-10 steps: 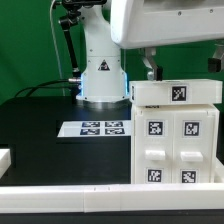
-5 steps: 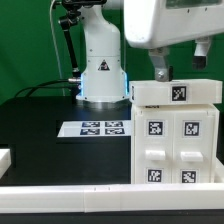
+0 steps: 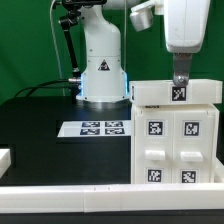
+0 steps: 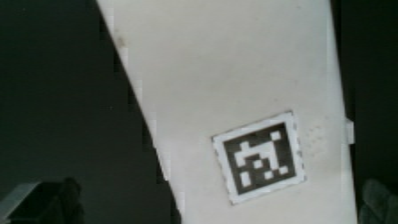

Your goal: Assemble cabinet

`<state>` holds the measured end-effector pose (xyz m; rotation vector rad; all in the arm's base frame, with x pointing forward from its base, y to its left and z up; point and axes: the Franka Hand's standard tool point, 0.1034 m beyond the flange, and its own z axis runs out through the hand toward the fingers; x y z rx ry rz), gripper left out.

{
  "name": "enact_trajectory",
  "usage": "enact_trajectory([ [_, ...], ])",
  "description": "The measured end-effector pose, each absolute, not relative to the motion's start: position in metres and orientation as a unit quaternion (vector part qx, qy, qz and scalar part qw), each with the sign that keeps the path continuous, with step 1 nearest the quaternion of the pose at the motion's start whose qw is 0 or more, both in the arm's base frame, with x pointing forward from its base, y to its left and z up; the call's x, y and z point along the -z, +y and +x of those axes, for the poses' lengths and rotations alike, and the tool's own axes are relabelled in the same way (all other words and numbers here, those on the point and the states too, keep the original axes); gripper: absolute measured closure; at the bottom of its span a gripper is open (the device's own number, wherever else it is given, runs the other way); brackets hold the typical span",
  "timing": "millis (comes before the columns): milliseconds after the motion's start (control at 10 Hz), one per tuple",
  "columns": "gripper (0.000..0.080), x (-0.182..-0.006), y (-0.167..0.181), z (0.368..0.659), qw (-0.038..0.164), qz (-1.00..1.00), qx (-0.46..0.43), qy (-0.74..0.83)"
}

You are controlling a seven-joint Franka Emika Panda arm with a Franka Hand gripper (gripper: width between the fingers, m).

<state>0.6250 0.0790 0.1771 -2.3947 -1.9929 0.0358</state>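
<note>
The white cabinet (image 3: 175,140) stands upright at the exterior view's right, its front carrying two drawer blocks (image 3: 170,150) with black-and-white tags. The top panel (image 3: 150,95) lies across its top with one tag (image 3: 179,93). My gripper (image 3: 180,72) hangs just above that tag, fingers pointing down. In the wrist view the top panel (image 4: 196,90) and its tag (image 4: 263,158) fill the frame, and my gripper (image 4: 210,198) shows dark fingers (image 4: 39,200) at either side of the panel, wide apart and holding nothing.
The marker board (image 3: 100,128) lies flat on the black table left of the cabinet. The white robot base (image 3: 100,70) stands behind it. A white rail (image 3: 60,195) runs along the front edge, and a white block (image 3: 5,158) sits at the far left.
The arm has turned the gripper while staying above the top panel. The cabinet has not moved.
</note>
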Motion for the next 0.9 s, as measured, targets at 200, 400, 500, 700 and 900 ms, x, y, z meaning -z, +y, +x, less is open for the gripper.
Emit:
enact_trajectory([
  [200,0.0003,-0.173,0.078,0.623,0.007,-0.727,-0.012,-0.687],
  [400,0.0003,-0.169,0.075,0.622,0.004,-0.698,-0.014,-0.716],
  [500,0.0003,-0.167,0.073,0.620,0.004,-0.699,-0.015,-0.715],
  [700,0.0003,-0.161,0.071,0.615,0.007,-0.702,-0.019,-0.712],
  [900,0.0003,-0.157,0.069,0.612,0.010,-0.703,-0.023,-0.711],
])
